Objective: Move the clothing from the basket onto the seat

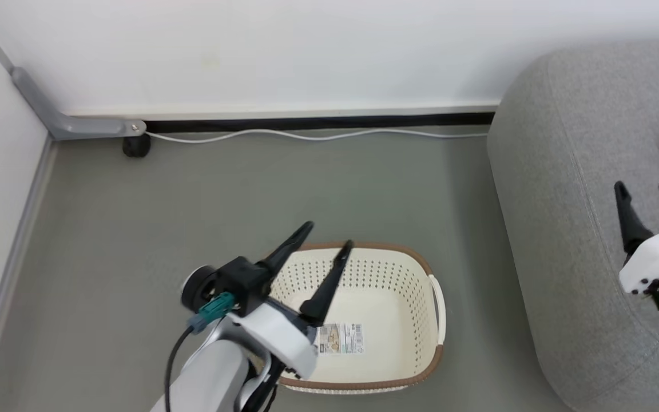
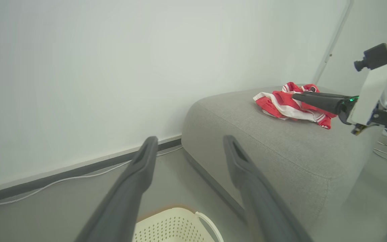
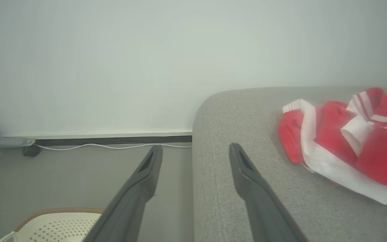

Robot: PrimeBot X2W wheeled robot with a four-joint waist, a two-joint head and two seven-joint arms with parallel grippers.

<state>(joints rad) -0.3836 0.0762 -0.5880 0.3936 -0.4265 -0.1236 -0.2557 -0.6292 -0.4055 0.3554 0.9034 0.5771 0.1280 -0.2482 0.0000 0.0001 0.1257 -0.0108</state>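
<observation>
We log clothing (image 3: 344, 144) heaped on the seat (image 1: 564, 200) | basket (image 1: 398, 280) on floor (image 1: 249, 189) beside seat | left fingers (image 1: 329, 283) wide over basket, holding nothing | right fingers (image 1: 628, 220) wide over seat, holding nothing

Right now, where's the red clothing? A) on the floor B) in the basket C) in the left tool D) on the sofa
D: the clothing lies bunched on the grey sofa, and the basket shows just a label on its visible bottom.
</observation>
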